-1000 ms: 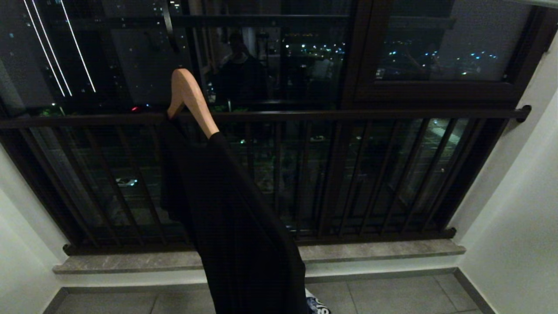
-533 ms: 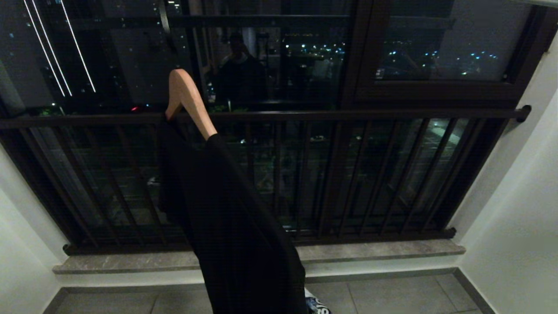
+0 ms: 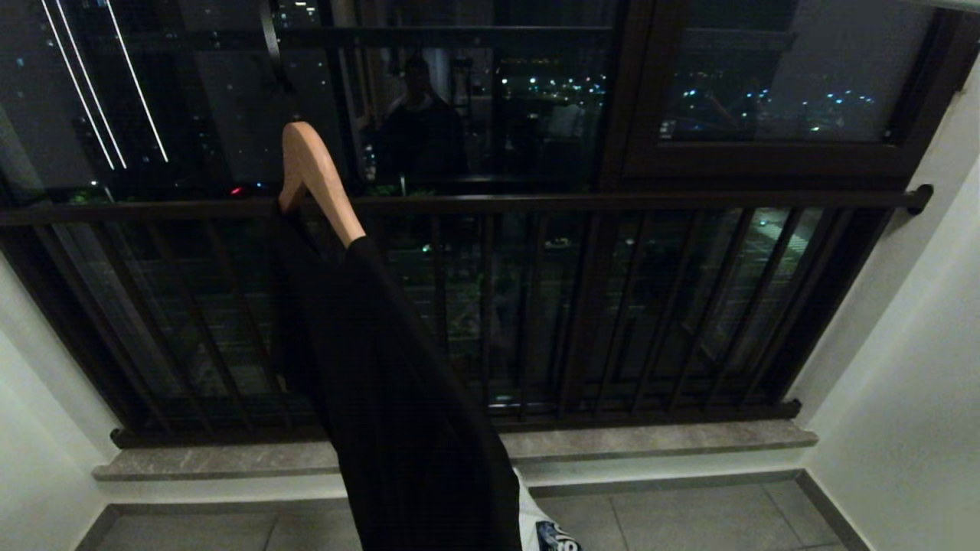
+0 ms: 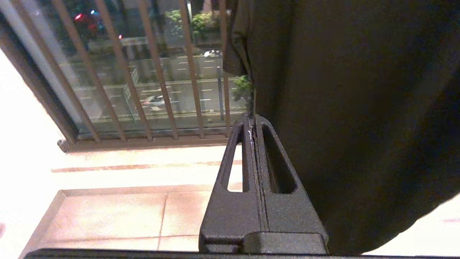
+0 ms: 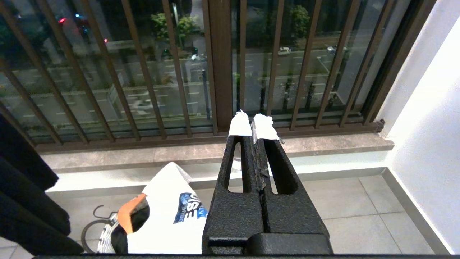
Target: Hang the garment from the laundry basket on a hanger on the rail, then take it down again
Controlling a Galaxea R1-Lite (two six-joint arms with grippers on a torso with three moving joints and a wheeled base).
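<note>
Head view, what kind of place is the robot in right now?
Probably a home's enclosed balcony, high up at night: dark window-guard bars, city lights beyond, tiled floor, and a black garment on a wooden hanger.

**Dark, slotted grippers**

The left gripper [image 4: 252, 120] is showing two matte black, grainy-textured fingers [image 4: 275, 169], each tapering toward its tip and each pierced by a long rounded slot. The right gripper [image 5: 253, 124] is showing the same black slotted build, but its fingertips [image 5: 240, 126] are wearing white, ragged-edged wrapping, and worn, flaking material is lining the seam.
</note>
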